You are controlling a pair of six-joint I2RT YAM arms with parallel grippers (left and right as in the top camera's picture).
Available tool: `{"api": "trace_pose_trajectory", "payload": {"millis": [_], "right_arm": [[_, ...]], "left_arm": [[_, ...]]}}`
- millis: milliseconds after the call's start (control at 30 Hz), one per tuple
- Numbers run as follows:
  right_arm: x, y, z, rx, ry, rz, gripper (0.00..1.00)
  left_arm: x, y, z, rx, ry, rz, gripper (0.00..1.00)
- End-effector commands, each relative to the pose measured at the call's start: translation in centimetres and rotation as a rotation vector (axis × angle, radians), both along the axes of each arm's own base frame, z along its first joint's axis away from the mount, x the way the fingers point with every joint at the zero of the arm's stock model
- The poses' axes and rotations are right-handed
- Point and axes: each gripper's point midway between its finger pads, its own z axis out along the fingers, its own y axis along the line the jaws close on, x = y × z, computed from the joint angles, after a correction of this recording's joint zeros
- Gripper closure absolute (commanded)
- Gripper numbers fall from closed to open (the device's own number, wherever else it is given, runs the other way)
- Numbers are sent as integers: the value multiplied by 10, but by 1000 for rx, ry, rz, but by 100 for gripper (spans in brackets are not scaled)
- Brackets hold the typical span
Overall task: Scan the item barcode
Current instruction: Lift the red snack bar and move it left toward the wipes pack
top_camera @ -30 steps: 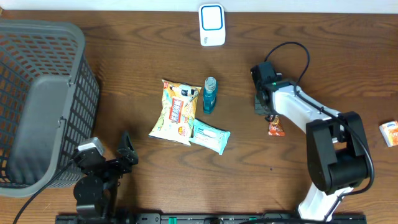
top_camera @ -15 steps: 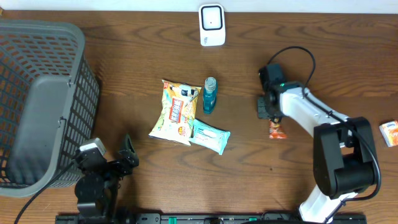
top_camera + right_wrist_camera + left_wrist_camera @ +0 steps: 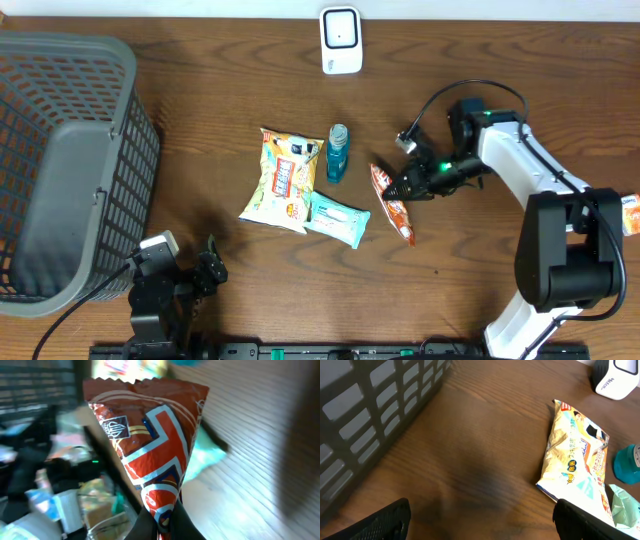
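My right gripper [image 3: 408,186] is shut on one end of a red-orange snack packet [image 3: 393,204], holding it off the table right of the centre. In the right wrist view the packet [image 3: 150,445], red with white and blue stripes, sticks up from my pinched fingers [image 3: 186,527] and fills the middle. The white barcode scanner [image 3: 341,40] stands at the table's far edge, well apart from the packet. My left gripper [image 3: 207,272] hovers above the table at the front left, open, with only bare wood between its fingertips [image 3: 382,521].
A yellow chip bag [image 3: 283,178], a teal bottle [image 3: 338,152] and a teal-white pouch [image 3: 337,220] lie mid-table, just left of the held packet. A grey mesh basket [image 3: 60,160] fills the left side. A small box [image 3: 630,212] sits at the right edge.
The right gripper closed on the packet, lifted it off the table and swung it left towards the centre, with the wrist turned. The left arm shifted only slightly.
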Motion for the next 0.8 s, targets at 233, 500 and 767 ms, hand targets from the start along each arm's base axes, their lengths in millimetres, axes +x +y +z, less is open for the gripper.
{"api": "trace_pose_trajectory", "payload": {"millis": [233,500,767], "right_arm": [[8,30,90,573,0,-83,99],[-2,28,60,425,-143,45,99],[-32,32,13,163,-123,227,99]], "left_arm": [[-3,1,-6,-1,20,10,9],[-3,1,-6,-1,20,10,9],[-3,1,-6,-1,20,10,9]]}}
